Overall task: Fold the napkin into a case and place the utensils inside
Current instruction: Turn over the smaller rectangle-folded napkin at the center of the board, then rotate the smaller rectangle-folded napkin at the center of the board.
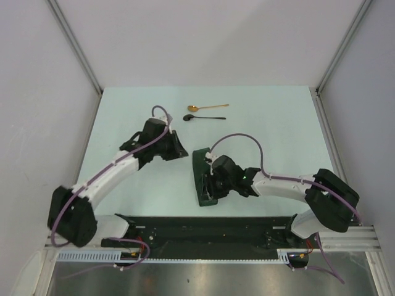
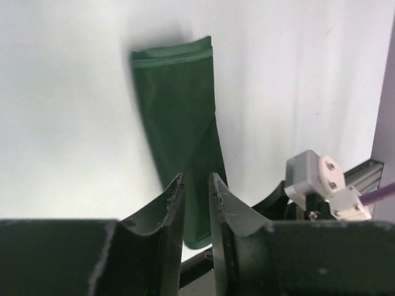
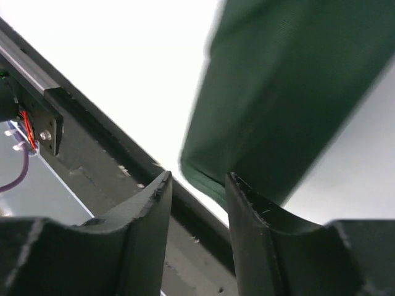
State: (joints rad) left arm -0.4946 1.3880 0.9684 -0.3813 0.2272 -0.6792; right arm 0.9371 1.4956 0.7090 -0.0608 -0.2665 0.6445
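Lying flat on the pale tabletop, the dark green napkin is folded into a narrow, long case, and it serves as the landmark here. In the left wrist view the case shows a stitched hem across one short end and a diagonal fold line across its upper layer. Whether that hemmed end is an open mouth cannot be told.

Both utensils are outside the case, on the bare tabletop well beyond its far end. The gold spoon lies farther from the case. The black spoon lies just beside it on the nearer side, and the two are roughly parallel.

The left tool hangs to the left of the case's far end, apart from the cloth. Its fingers stand a narrow gap apart with nothing between them, so the left tool is slightly open and grips nothing.

The right tool sits over the near half of the case, by its right edge. In its own wrist view the right tool has its jaws parted and empty. The case fills the area just past the fingertips, near the black rail at the tabletop's near edge.
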